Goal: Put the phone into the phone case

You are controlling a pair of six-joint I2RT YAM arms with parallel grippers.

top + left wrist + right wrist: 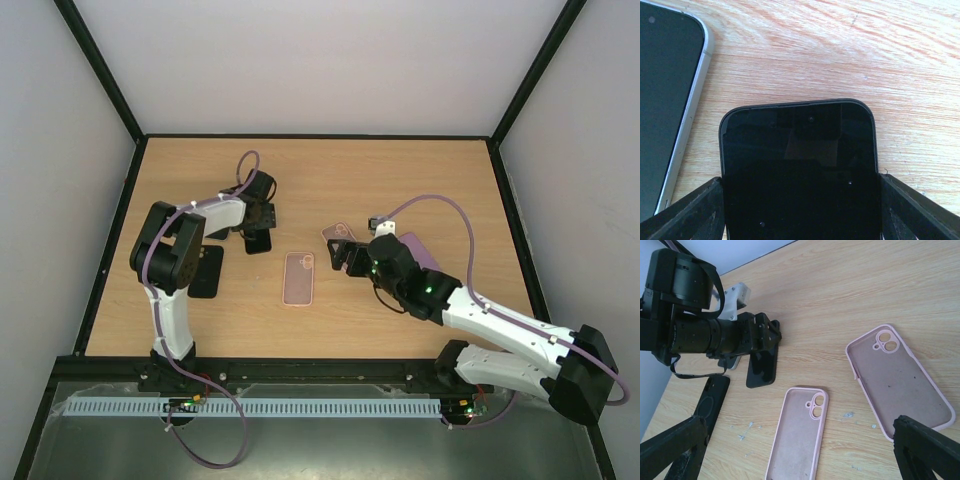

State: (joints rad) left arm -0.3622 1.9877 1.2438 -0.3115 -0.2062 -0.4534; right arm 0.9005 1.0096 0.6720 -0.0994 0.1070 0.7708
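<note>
Item: phone (798, 165), black, screen dark, lying on the table (420, 170) left of centre. It is clamped across its width at one end by the left gripper (258, 228), whose two fingers are pressed against its opposite long edges in the left wrist view. Whether the phone is flat on the wood or slightly raised cannot be told. A second, silver-edged phone (665, 110) is seen just beside it at 9 o'clock in that view, apart from it. Receptacles: a pink case (300, 278), seemingly hollow side up, is placed at mid-table. Another pink case (900, 380) is placed near it at about 1 o'clock in the top view. A black case (206, 270) is placed at the phone's 8 o'clock, beside the left arm. The right gripper (343, 255) is held with its jaws wide apart and nothing between them, high over the table by the second pink case. Governing relation: in the top view the mid-table pink case lies at about 4 o'clock from the held phone, near but not touching. The long axes of both run roughly 12 to 6, so little turning is judged necessary. The phone is already in the left arm's keeping, while the right gripper is the closer to that case and is judged available for steadying it. Which case fits cannot be determined.
</note>
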